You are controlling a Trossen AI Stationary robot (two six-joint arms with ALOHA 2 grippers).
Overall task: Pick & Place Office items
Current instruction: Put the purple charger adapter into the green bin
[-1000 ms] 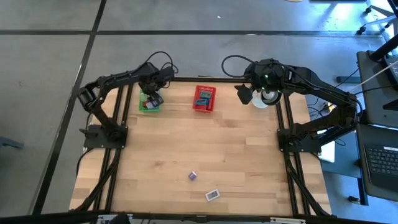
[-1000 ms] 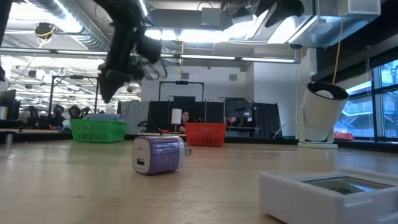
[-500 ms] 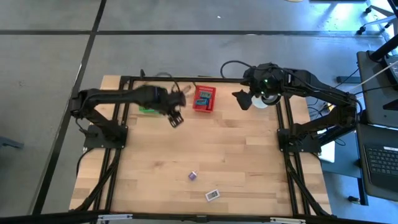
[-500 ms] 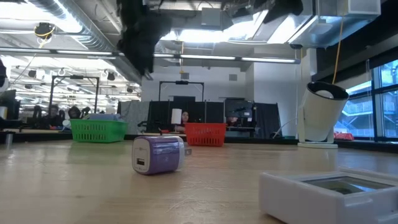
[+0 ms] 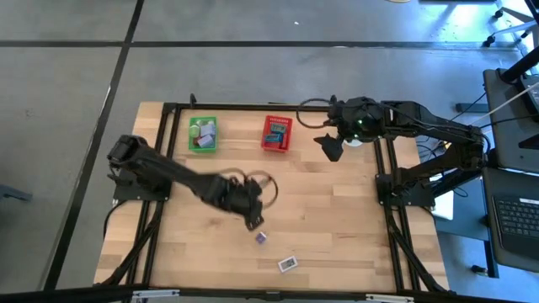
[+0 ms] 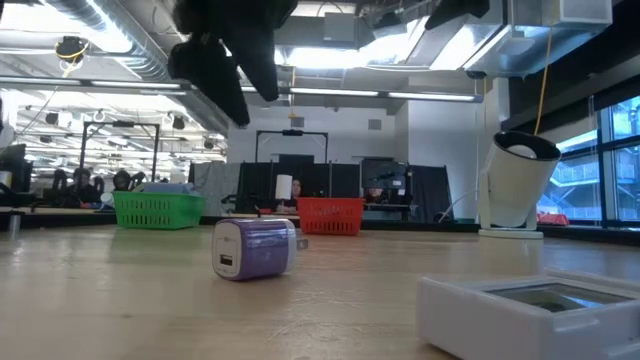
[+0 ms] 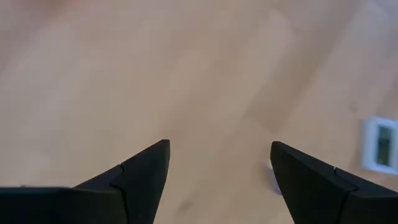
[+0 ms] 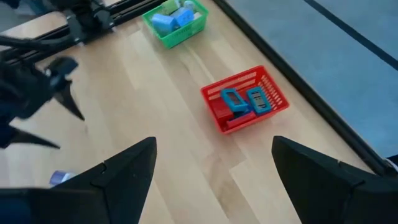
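Observation:
My left gripper (image 5: 253, 220) is open and hangs above the middle of the table, just far-left of a lavender block (image 5: 261, 238) that rests on the wood. In the low view the block (image 6: 255, 248) lies on its side. A white flat piece (image 5: 288, 263) lies near the table's near edge and also shows past the open left fingers (image 7: 380, 144). My right gripper (image 5: 331, 147) is open and high, between the red basket (image 5: 276, 133) and the white cup (image 5: 354, 139). Several office items lie in the green basket (image 5: 202, 135) and in the red one (image 8: 245, 99).
Both mesh baskets stand at the far edge. The white cup (image 6: 520, 180) stands tilted at the far right corner. Bare wood stretches between the baskets and the two loose pieces. The arms' black frame rails run along the table's left and right sides.
My left arm has swung from over the green basket across the table toward the near edge, ending above the lavender block. My right gripper has drifted a little toward the near edge. The block and the white piece have kept still.

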